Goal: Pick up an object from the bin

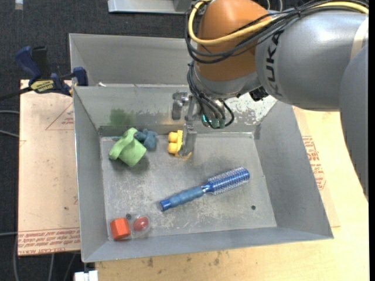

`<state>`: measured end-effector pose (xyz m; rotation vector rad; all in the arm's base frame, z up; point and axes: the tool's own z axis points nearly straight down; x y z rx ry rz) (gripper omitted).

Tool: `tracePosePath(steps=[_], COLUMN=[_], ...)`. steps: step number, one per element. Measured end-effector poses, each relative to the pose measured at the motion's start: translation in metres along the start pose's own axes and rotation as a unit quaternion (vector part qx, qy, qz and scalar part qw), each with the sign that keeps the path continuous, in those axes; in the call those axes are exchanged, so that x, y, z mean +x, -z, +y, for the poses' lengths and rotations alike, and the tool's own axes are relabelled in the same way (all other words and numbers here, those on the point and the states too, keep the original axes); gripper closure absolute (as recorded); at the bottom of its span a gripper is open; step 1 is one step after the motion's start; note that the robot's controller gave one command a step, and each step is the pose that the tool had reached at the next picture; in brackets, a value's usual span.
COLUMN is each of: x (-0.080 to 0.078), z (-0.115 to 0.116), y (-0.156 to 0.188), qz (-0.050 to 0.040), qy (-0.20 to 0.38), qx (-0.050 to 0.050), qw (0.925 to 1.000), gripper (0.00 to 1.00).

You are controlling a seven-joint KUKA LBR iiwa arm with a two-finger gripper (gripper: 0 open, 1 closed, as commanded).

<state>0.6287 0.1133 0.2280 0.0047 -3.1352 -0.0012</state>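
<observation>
The target item is a small yellow object (174, 143), lumpy in shape, with two rounded lobes set one above the other. It rests on the floor of the grey bin (228, 154), close to the back wall and about midway along it. Its right side is against or just beside the end effector (187, 148). A green crumpled item (128, 148) lies to its left, clear of it.

Bin (88, 174): matt grey metal, floor scuffed and scratched. Blue brush (205, 189) at 4 o'clock is glossy plastic; green rag (129, 148) at 10 o'clock is soft matt cloth. Yellow piece (174, 142) at 12 o'clock looks like smooth plastic.
</observation>
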Motion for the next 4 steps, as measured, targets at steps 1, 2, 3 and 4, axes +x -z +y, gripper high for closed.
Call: tracePosePath(steps=[1, 2, 3, 4], x=[0.086, 0.099, 0.097, 0.096], z=[-0.021, -0.032, -0.032, -0.028], y=[-0.092, -0.163, -0.159, 0.027], qz=[0.0018, 0.0006, -0.0027, -0.0079], qy=[-0.079, -0.095, -0.095, -0.075], qx=[0.001, 0.0, -0.001, -0.001], qw=[0.9968, 0.9955, 0.9954, 0.9972], gripper=[0.0, 0.0, 1.0, 1.0])
